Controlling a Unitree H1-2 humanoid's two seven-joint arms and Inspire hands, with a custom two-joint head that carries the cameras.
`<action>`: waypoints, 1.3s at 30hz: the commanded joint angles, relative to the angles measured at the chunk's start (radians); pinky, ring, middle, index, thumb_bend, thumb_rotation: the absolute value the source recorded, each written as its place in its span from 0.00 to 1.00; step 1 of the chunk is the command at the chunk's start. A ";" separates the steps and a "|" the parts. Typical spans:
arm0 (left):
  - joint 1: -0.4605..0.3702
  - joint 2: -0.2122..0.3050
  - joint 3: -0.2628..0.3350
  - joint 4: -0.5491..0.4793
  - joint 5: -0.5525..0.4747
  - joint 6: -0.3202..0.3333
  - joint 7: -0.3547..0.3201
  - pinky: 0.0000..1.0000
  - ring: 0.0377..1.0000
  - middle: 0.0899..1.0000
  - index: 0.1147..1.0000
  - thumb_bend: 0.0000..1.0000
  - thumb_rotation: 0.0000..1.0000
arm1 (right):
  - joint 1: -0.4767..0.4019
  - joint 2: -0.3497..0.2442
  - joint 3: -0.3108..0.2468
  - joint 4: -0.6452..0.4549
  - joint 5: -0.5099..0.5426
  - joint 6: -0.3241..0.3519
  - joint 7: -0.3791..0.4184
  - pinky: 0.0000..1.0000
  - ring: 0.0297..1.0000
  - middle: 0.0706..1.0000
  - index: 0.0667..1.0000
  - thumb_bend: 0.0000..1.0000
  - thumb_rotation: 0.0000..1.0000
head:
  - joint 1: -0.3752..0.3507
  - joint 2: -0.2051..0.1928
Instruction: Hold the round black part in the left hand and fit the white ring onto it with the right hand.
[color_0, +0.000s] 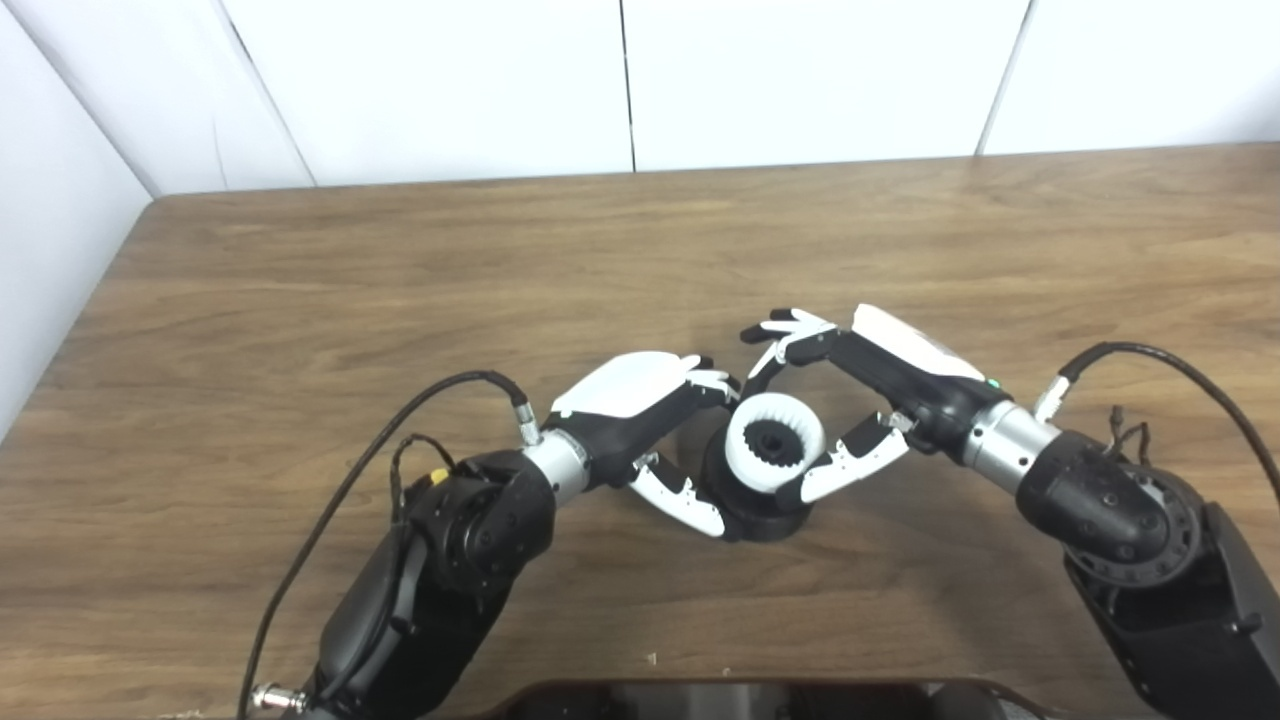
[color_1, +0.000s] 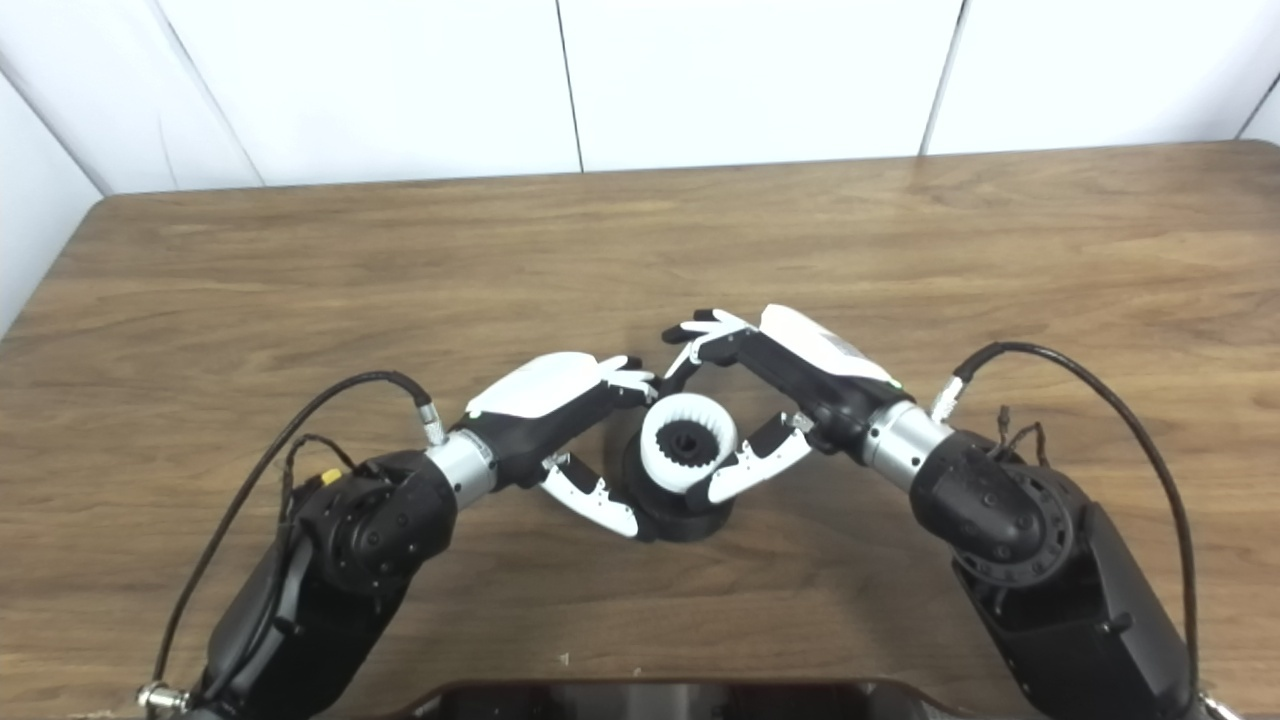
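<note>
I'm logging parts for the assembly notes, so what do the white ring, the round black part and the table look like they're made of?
White ring: likely moulded or printed plastic, matte, with ribbed teeth around its inner face.
Round black part: probably plastic too, dull black with no metallic glint; partly hidden by the ring and both hands.
Table: wood or wood-look laminate, brown with visible grain and a soft sheen; which one cannot be told.

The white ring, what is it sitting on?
The white ring sits on top of the round black part, whose black centre shows through the ring's hole. How far down it is seated is hidden by the ring itself.
</note>
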 joint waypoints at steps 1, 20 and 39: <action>-0.048 0.002 0.009 -0.036 0.005 -0.004 0.006 0.90 1.00 0.93 0.72 0.88 0.34 | -0.022 -0.014 -0.016 -0.010 0.005 -0.045 -0.015 0.85 0.98 0.89 0.46 0.52 0.16 | 0.001 0.000; -0.049 0.002 0.010 -0.039 0.006 -0.004 0.009 0.89 1.00 0.92 0.71 0.89 0.33 | -0.017 -0.017 -0.017 -0.006 0.005 -0.037 -0.009 0.85 0.99 0.89 0.46 0.52 0.16 | 0.001 0.002; -0.039 -0.002 0.008 -0.048 0.017 0.009 0.012 0.90 1.00 0.92 0.73 0.92 0.36 | -0.024 -0.019 -0.019 -0.025 0.004 0.002 0.012 0.86 0.98 0.89 0.73 0.92 0.33 | -0.003 -0.001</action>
